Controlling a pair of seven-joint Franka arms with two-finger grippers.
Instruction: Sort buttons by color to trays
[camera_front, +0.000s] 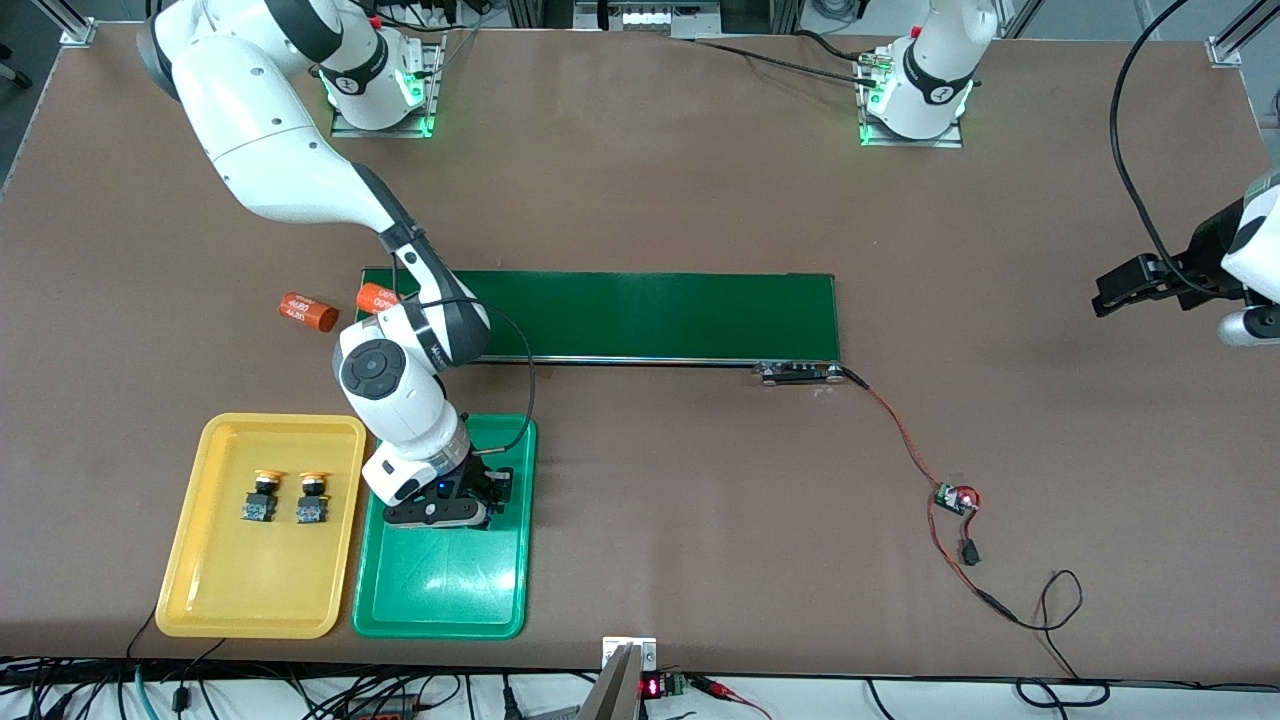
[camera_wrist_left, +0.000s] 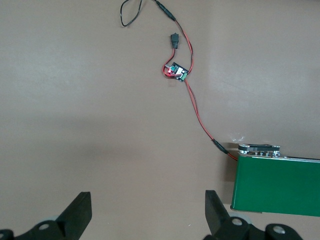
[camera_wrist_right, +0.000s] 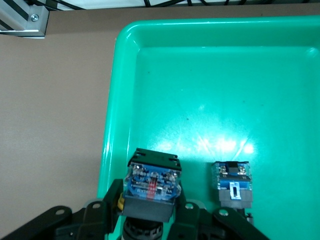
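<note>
now the right gripper (camera_wrist_right: 150, 212) is being held low over the green tray (camera_front: 440, 590), at the tray's end farther from the front camera, and its jaws are clamped on the blocky body of a button (camera_wrist_right: 151, 186). the cap of that button is hidden under the fingers, so its colour cannot be told. just beside it a second button (camera_wrist_right: 232, 182) is lying in the same tray, its blue underside turned up and its cap out of sight too.

next to the green tray, toward the right arm's end of the table, the yellow tray (camera_front: 200, 570) is holding two yellow-capped buttons (camera_front: 262, 497) side by side. farther from the front camera the green belt (camera_front: 650, 315) is lying along the table, with two orange cylinders (camera_front: 308, 311) at its end nearest the right arm's base; white print is showing on them but it cannot be read with certainty.

the left gripper (camera_front: 1130, 287) is being kept waiting in the air over bare table at the left arm's end, its jaws standing wide apart with nothing between them. below it a small circuit board (camera_wrist_left: 177, 73) with red wires is lying on the table.

the buttons are judged to be light, rigid and hard plastic, not fragile, though smooth enough to twist in a loose pinch. hold is best taken across the flat sides of the square body, not on the round cap.
</note>
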